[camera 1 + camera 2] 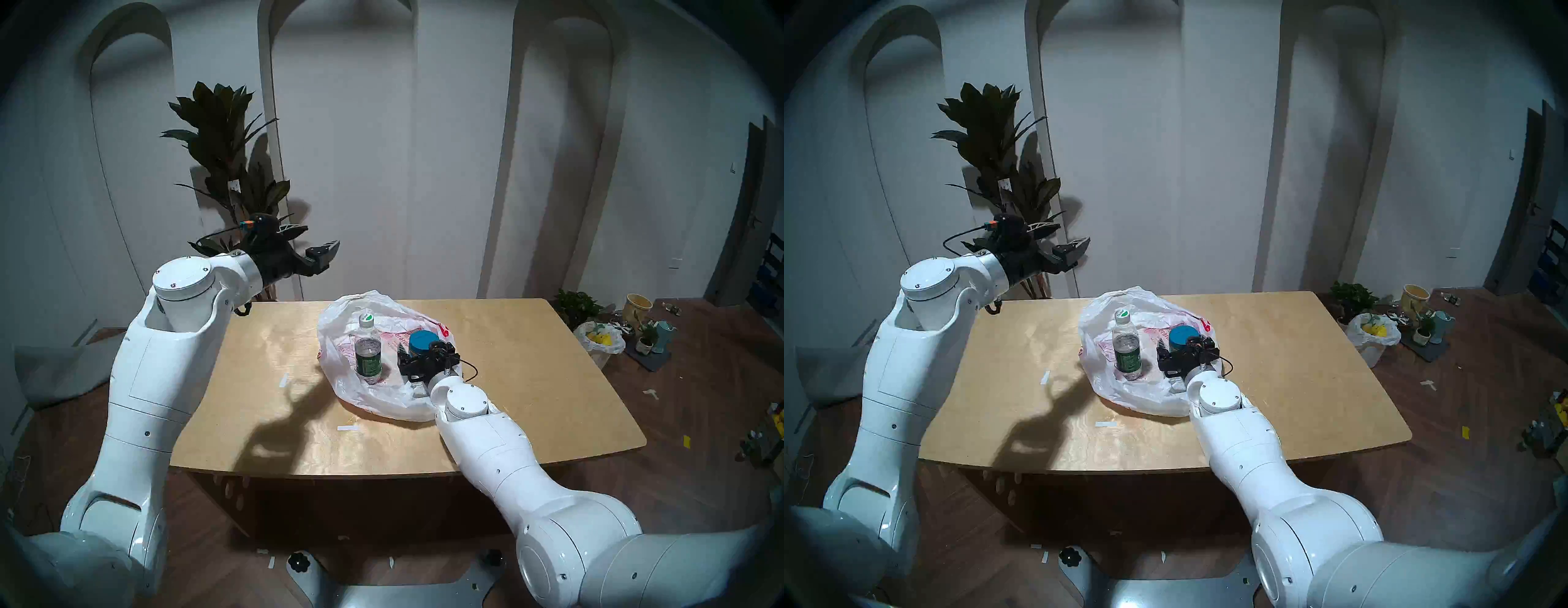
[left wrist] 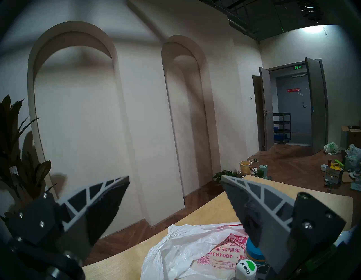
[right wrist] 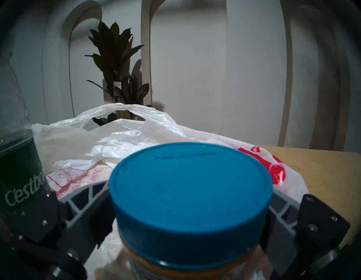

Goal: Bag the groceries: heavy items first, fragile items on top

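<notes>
The white plastic bag point(image 1: 352, 395) with red-pink print lies spread open on the wooden table point(image 1: 530, 382). The water bottle point(image 1: 368, 352) with green label stands upright on the bag's left part. The tan jar with blue lid point(image 1: 423, 342) stands to its right on the bag. My right gripper point(image 1: 424, 353) is shut on the jar from the near side, one finger on each side below the lid point(image 3: 191, 195). My left gripper point(image 1: 314, 244) is open and empty, raised high over the table's far left edge. In its wrist view the gripper point(image 2: 175, 179) looks over the bag point(image 2: 175, 244) and the bottle cap point(image 2: 246, 268).
A tall dark plant point(image 1: 229, 161) stands behind the table at the far left. On the floor to the right are a small white bag with yellow lumps point(image 1: 602, 339), pots point(image 1: 638, 308) and clutter. Small white tape strips point(image 1: 348, 429) lie on the table.
</notes>
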Robot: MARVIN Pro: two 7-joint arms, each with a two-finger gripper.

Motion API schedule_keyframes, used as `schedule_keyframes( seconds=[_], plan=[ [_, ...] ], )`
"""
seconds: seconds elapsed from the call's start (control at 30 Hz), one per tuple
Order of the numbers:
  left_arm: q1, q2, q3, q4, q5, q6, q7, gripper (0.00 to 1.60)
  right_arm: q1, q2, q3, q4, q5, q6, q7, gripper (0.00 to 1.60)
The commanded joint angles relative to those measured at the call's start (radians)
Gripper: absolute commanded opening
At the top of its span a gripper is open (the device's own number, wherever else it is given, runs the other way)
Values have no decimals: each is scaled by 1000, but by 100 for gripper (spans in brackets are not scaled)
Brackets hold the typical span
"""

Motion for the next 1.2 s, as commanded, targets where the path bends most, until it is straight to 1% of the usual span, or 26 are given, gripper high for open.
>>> schedule_keyframes(
  seconds=[0.0, 0.3, 0.47, 0.57, 0.6, 0.63, 0.7, 0.83, 0.87, 0.9, 1.0, 1.03, 1.1, 1.17],
  plan=[
    [-17, -2, -3, -11, 0, -5, 1, 160, 81, -38, -1, -82, 14, -13, 15, 160],
    [-16, -2, -4, -11, -1, -5, 0, 160, 152, -81, 0, -182, 45, -36, 30, 160],
    [-16, -2, -4, -11, 0, -5, -1, 160, 192, -90, 8, -250, 65, -40, 33, 160],
    [-16, -1, -4, -11, 0, -5, -1, 160, 222, -75, 24, -282, 64, -54, 25, 160],
    [-16, -1, -4, -11, 0, -5, -1, 160, 234, -65, 28, -301, 65, -47, 23, 160],
    [-16, -1, -4, -11, 0, -5, -1, 160, 237, -53, 37, -303, 54, -63, 18, 160],
    [-16, -1, -4, -11, 0, -5, -1, 160, 256, -24, 53, -330, 52, -58, 11, 160],
    [-17, -2, -4, -11, 0, -5, -2, 160, 241, 46, 90, -382, 30, -67, -6, 160],
    [-17, -2, -4, -11, 0, -5, -2, 160, 224, 64, 98, -408, 22, -68, -9, 160],
    [-17, -2, -4, -11, 0, -5, -2, 160, 216, 68, 116, -407, 14, -71, -13, 160],
    [-17, 1, -5, -9, 1, -5, -2, 160, 164, 111, 136, -459, 4, -74, -22, 160],
    [-17, 7, -7, -4, 9, -6, 4, 160, 152, 114, 148, -462, 6, -77, -27, 160],
    [-21, 21, -12, 11, 26, -1, 16, 160, 112, 131, 157, -501, -3, -83, -25, 160],
    [-24, 34, -20, 27, 42, 4, 31, 160, 88, 132, 167, -522, -1, -88, -25, 160]
  ],
)
